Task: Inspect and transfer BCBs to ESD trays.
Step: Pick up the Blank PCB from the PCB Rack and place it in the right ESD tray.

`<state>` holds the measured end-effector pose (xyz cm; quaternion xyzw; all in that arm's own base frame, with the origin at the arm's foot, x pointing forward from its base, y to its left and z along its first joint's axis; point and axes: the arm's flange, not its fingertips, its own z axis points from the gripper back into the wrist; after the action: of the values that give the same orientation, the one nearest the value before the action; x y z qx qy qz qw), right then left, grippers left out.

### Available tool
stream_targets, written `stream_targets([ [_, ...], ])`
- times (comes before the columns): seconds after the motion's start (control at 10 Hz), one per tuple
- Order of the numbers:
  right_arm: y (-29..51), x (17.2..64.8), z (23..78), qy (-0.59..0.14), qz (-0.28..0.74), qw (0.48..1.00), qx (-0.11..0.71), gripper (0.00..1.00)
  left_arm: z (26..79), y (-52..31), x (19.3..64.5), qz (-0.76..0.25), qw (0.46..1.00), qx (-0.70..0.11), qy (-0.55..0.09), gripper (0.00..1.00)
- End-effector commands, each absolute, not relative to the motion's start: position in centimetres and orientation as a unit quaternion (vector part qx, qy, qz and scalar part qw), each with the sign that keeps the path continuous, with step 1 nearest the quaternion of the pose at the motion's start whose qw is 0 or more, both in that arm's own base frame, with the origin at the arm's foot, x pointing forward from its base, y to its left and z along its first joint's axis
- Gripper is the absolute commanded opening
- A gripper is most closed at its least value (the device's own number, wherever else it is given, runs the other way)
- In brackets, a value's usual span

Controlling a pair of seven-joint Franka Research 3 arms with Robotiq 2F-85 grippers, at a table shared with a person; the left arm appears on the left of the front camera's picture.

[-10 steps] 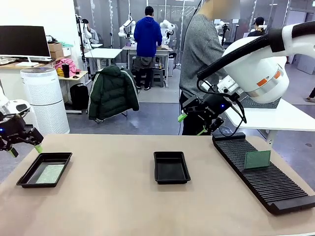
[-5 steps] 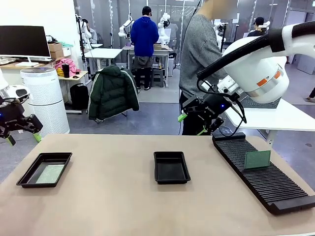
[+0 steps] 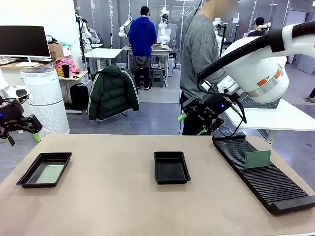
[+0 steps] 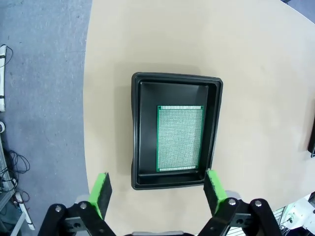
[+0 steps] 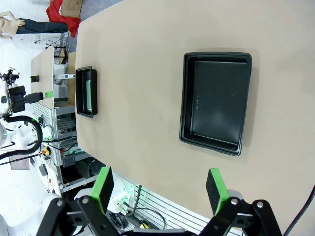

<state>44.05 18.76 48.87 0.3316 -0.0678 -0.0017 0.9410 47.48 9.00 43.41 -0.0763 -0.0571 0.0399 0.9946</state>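
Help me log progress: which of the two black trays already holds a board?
The tray on the robot's left side, with a green board lying flat inside; the middle tray holds nothing.

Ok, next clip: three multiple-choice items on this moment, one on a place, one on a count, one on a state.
1. Where does the flat circuit board lie? A) in the left ESD tray B) in the middle ESD tray C) on bare tabletop
2. How many ESD trays are there? A) one B) two C) three
3. The left tool is: A) open and empty B) shut on a board C) shut on a tray rim
Key: 1 A, the left wrist view shows it flat inside that tray; 2 B, one left, one middle; 3 A, its green pads stand wide apart, holding nothing.
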Motion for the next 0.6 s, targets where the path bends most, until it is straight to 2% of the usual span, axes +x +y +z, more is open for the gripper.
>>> stream_targets([
  [0.0,18.89,44.02,48.92,-0.071,-0.010,0.940,0.332,1.00,43.09,9.17,47.41,0.031,0.994,-0.080,-0.065,1.00],
  [0.5,18.89,44.02,48.92,-0.071,-0.010,0.940,0.332,1.00,43.09,9.17,47.41,0.031,0.994,-0.080,-0.065,1.00],
])
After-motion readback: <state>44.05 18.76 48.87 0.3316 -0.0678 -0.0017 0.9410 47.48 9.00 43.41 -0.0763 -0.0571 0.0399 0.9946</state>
